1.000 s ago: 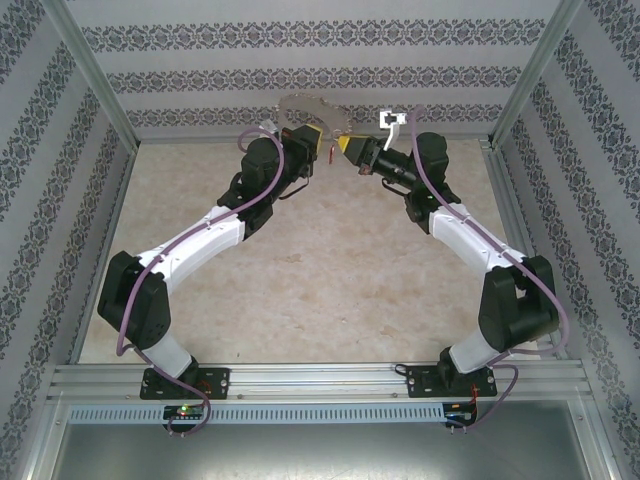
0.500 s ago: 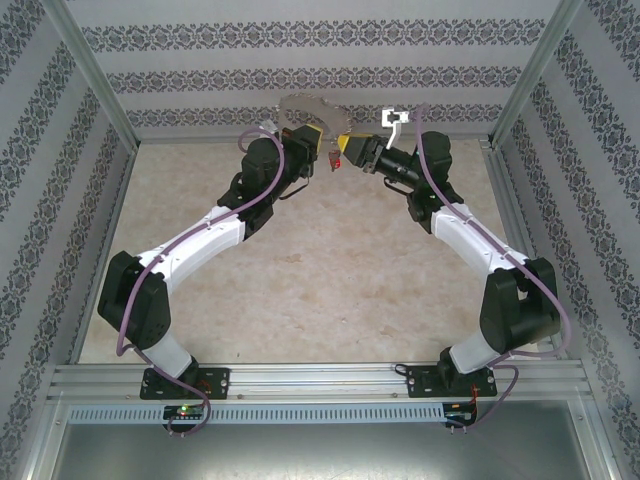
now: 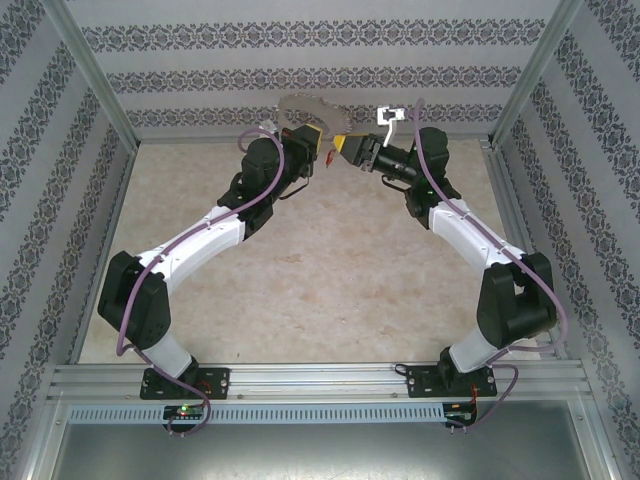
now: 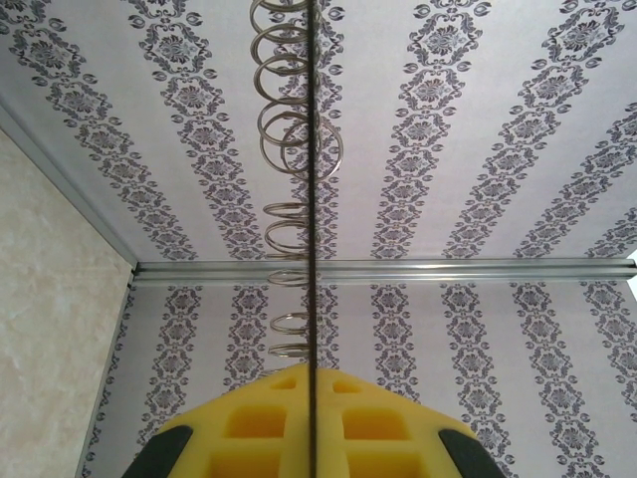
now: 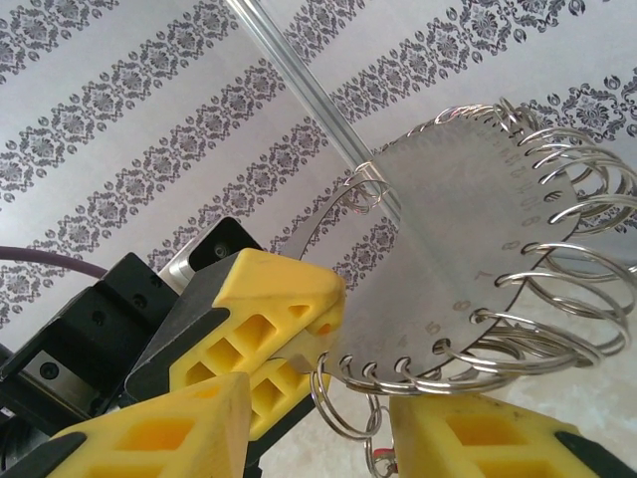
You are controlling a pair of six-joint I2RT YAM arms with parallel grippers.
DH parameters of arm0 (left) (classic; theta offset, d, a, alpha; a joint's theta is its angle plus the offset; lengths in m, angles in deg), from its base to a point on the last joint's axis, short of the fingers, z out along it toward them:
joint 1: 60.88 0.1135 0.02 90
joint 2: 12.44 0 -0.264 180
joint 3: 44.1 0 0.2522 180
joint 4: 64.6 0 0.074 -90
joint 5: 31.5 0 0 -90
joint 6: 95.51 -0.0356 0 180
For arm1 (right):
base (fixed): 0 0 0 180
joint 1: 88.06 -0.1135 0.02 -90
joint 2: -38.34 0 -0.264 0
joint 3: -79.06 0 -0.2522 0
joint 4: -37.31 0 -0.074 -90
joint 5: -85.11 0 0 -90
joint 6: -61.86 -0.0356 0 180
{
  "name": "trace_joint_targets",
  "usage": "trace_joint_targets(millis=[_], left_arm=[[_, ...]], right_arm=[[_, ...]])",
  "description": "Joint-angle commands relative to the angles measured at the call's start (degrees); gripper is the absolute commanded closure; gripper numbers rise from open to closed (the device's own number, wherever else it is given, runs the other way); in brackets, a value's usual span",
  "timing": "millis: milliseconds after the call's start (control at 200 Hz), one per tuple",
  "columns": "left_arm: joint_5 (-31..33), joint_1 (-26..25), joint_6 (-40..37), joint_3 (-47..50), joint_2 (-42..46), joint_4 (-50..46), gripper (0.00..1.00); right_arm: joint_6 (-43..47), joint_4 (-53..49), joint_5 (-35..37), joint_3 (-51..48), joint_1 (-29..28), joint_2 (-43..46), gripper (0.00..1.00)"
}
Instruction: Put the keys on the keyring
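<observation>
The keyring [image 5: 468,249] is a flat grey metal plate with numbered holes and many split rings along its rim. My left gripper [image 5: 320,314] is shut on its edge and holds it up near the back wall [image 3: 305,108]. In the left wrist view the plate [image 4: 311,199] stands edge-on between the shut yellow fingers [image 4: 348,418]. My right gripper [image 5: 323,408] is open just below the plate, with a hanging ring between its fingers. The key's red head [image 5: 381,456] peeks out under that ring, touching neither finger. From above, the right gripper [image 3: 348,148] faces the left gripper [image 3: 305,137].
Patterned walls and metal frame posts [image 3: 95,80] enclose the beige table [image 3: 330,270]. Both arms reach high at the back centre, close to the rear wall. A metal frame rail crosses behind the plate in the right wrist view.
The right gripper's jaws have opened, and its wrist has shifted slightly left and up. The left gripper has stayed still with the keyring.
</observation>
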Motion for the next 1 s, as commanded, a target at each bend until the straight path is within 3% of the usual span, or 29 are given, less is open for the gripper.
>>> trace_joint_targets(millis=[0,330,640,794,994], left_arm=[[-0.85,-0.6,0.65,-1.07,0.85,3.37,1.0],[-0.98,-0.58,0.59,-1.14,0.71,3.28,1.0],[-0.78,-0.78,0.42,-1.16,0.72,2.85,1.0],[-0.6,-0.88,0.33,-1.14,0.76,2.64,1.0],[-0.69,-0.92,0.33,-1.26,0.59,2.56,1.0]], right_arm=[[1.84,0.55,2.02,2.55,-0.65,-0.23,0.6],[5.81,-2.1,4.56,2.84,-1.77,-0.58,0.63],[6.05,-1.45,5.86,3.25,-1.83,-1.28,0.74],[5.74,-1.28,6.08,2.99,-1.33,-0.85,0.75],[4.84,-0.79,6.04,2.65,-0.6,-0.57,0.95]])
